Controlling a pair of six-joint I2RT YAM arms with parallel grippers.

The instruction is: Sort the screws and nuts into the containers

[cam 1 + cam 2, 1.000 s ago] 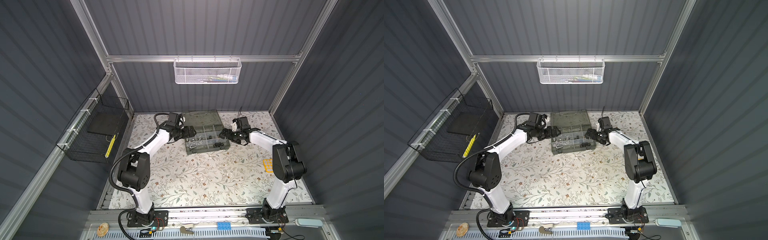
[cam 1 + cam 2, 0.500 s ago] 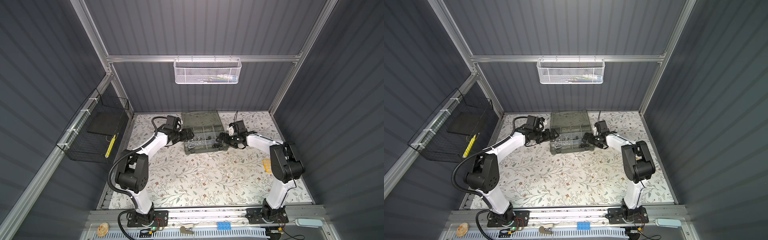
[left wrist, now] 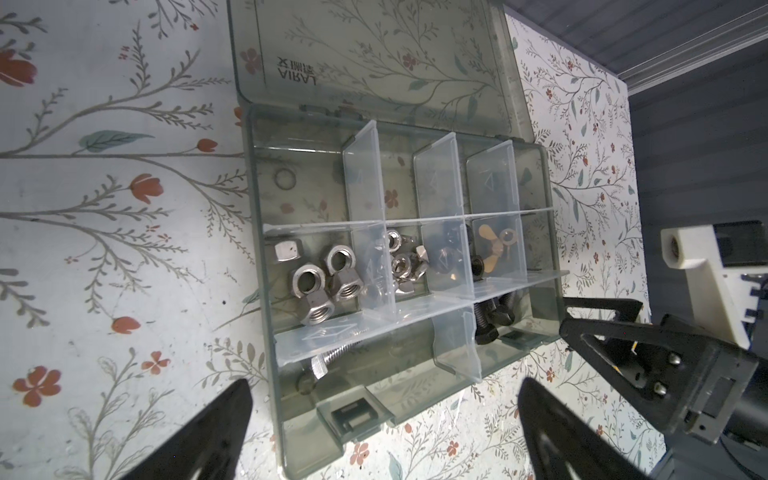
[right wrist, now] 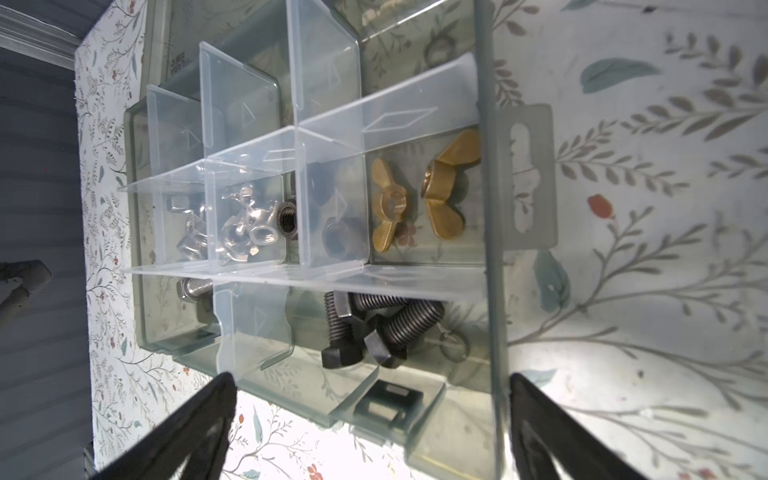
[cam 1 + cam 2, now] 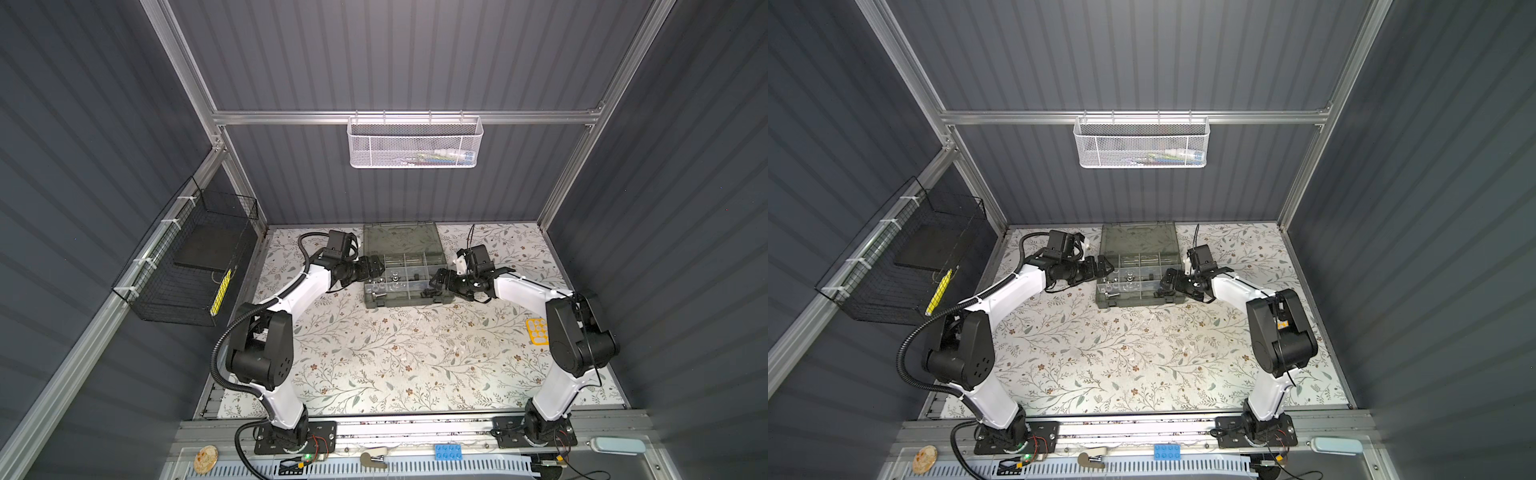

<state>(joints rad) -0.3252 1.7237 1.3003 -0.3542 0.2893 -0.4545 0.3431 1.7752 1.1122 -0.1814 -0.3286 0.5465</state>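
Two grippers: both spread wide, both empty.
left gripper [image 5: 376, 268] [image 3: 384, 386]: fingers parted at one short end of the organiser case [image 5: 399, 302] [image 3: 255, 232]; clasping nothing; contact with the wall not clear.
right gripper [image 5: 1167, 282] [image 4: 371, 378]: parted just as wide at the opposite end, straddling a corner beside the latch; clasping nothing; touch not clear.
organiser case: one, open, flat on the flowered mat [image 5: 374, 353], between the two grippers.
lid [image 5: 401, 239] [image 3: 374, 62]: one, laid back flat, beyond both sets of fingers.
lettering [image 3: 297, 75]: on the lid, seen turned about, "AIRA" and a last letter not sure; small characters beside it, unreadable.
compartments: rows of four, four and two, counted outward-in from the lid.
brass wing nuts [image 4: 446, 187]: two, in the middle-row end compartment, just ahead of the right gripper.
black bolts [image 4: 374, 328]: at least two, tangled, in the latch-side compartment closest to the right gripper; exact count unclear.
silver hex nuts [image 3: 318, 291]: five countable, middle-row end compartment, just ahead of the left gripper.
silver bolt [image 3: 332, 359]: one, in the compartment nearest the left gripper.
small silver nuts [image 4: 245, 224]: a cluster, mid-row between both grippers; count unclear.
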